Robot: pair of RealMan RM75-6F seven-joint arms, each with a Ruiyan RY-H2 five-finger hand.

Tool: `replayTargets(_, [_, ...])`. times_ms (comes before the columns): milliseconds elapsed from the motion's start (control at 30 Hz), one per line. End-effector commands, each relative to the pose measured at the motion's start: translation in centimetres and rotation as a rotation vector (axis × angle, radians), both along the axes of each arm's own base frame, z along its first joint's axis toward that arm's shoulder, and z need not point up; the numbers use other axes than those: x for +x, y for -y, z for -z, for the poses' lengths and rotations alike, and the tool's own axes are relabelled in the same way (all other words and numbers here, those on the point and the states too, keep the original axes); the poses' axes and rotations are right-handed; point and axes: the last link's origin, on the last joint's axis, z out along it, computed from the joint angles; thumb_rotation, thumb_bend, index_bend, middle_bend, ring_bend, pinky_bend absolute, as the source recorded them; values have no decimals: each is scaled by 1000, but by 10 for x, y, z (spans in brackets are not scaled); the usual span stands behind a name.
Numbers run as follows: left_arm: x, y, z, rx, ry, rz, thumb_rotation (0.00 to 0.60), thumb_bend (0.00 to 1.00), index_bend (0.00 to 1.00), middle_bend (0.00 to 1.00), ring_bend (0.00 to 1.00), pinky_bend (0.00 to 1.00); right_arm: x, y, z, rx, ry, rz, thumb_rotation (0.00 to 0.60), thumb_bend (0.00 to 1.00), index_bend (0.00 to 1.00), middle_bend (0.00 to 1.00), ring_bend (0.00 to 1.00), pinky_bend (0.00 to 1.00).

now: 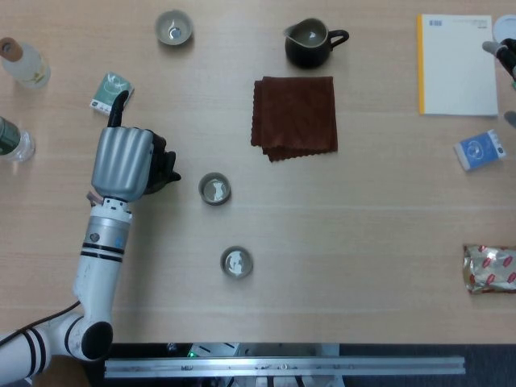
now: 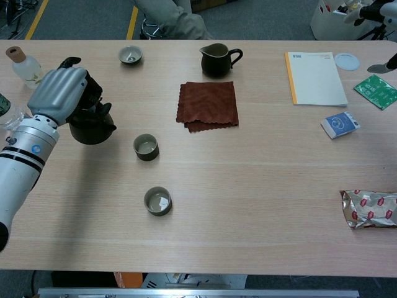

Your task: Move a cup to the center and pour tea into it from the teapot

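- While the left hand [image 2: 62,93] grips the dark teapot [image 2: 92,124] with its fingers wrapped over the top, the pot hangs above the worktop [image 2: 260,186] just left of the nearer-centre cup [image 2: 146,147]; spout toward that cup.
- Cup placement appears done: this cup stands near the middle of the worktop, below and left of the brown cloth [image 2: 207,105] (whether it counts as "centre" is a judgement).
- Pouring is not yet done: the teapot sits roughly level, beside the cup and not over it, and no stream shows.
- Remaining, by estimate: bring the spout over the cup, tilt, pour.
- A second cup [image 2: 157,201] stands nearer the front edge; a third [image 2: 130,55] at the far side.
- Right hand [image 2: 378,15] shows only at the frame's far-right edge; its fingers cannot be read.
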Motion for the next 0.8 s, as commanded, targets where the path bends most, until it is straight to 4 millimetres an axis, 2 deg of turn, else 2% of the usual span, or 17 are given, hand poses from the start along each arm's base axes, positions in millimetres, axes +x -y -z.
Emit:
replayTargets(33, [3,0,5,-3,-13,13,600,357,937,1000,787,72,-5,0,0,-1,5,15,600,165,163,231,110,149])
replayTargets(800, [26,-3,29,22,-121,123,600,356,937,1000,787,73,-23,-5,-10,-34,67,67,600,164,163,231,110,149])
